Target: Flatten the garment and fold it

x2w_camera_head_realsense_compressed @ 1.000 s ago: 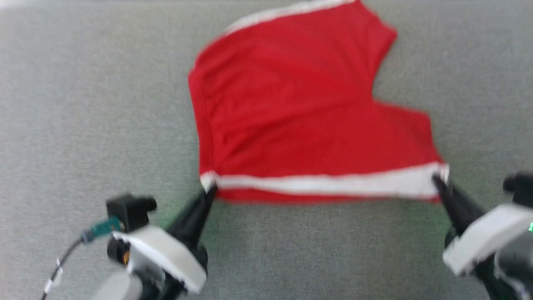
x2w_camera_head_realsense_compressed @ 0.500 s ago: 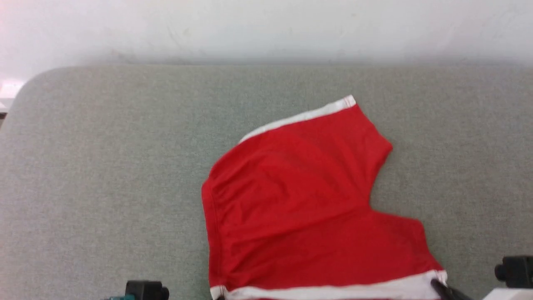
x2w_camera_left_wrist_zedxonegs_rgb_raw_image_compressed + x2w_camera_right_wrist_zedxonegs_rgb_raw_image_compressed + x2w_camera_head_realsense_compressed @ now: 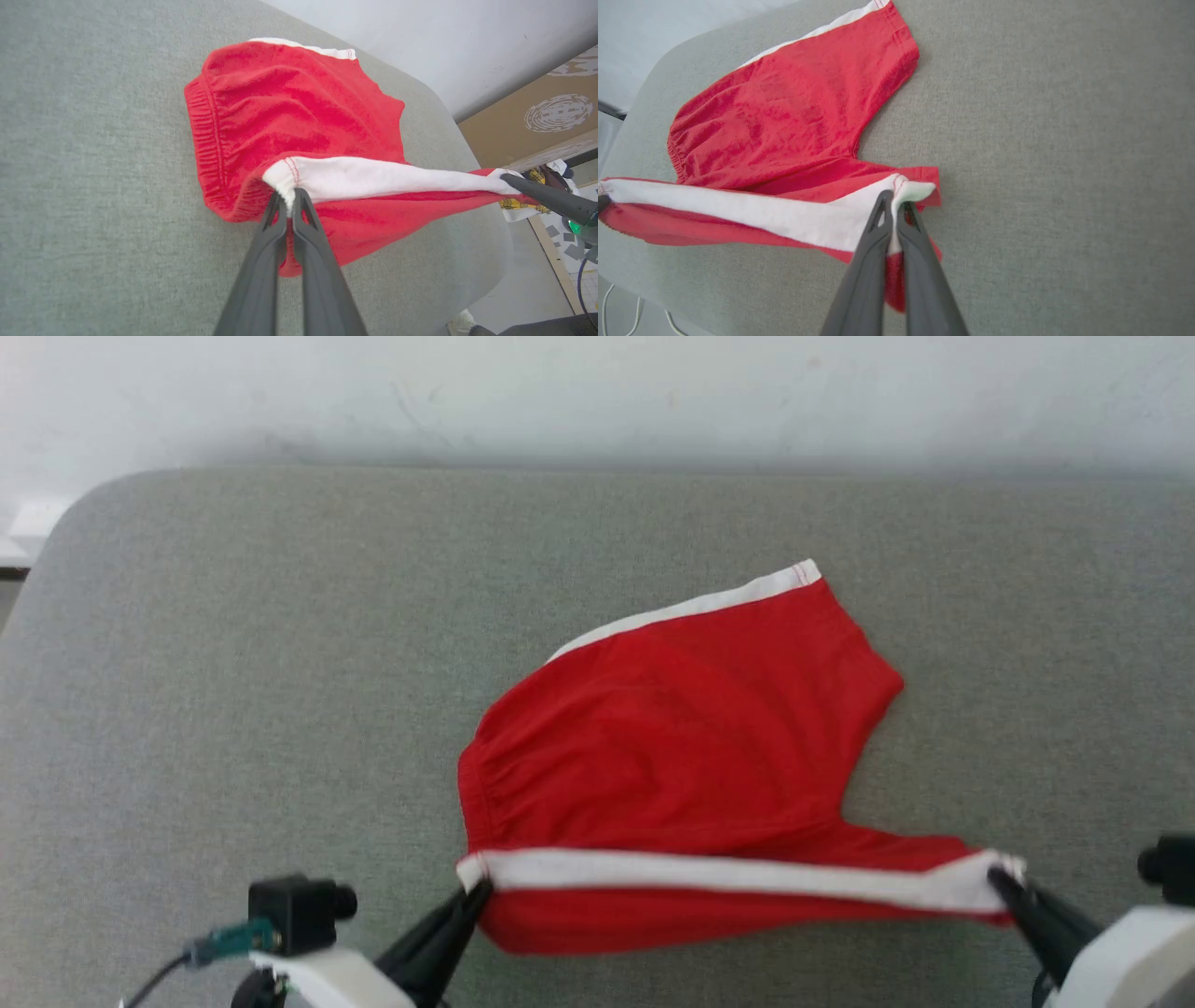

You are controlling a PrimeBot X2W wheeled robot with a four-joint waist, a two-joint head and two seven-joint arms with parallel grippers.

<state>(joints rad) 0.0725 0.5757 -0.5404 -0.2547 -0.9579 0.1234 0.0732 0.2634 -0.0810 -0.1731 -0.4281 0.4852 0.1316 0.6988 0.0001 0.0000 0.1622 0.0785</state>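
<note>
Head view: high, facing forward and down over the table to the wall at top. Wrist views: close and low, looking along the left gripper and the right gripper. All three share the shorts and stripe.

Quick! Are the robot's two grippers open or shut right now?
Left gripper: shut on the red soft-fabric shorts, at the waistband end of their white stripe.
Right gripper: shut on the same shorts, at the stripe's hem end.
</note>
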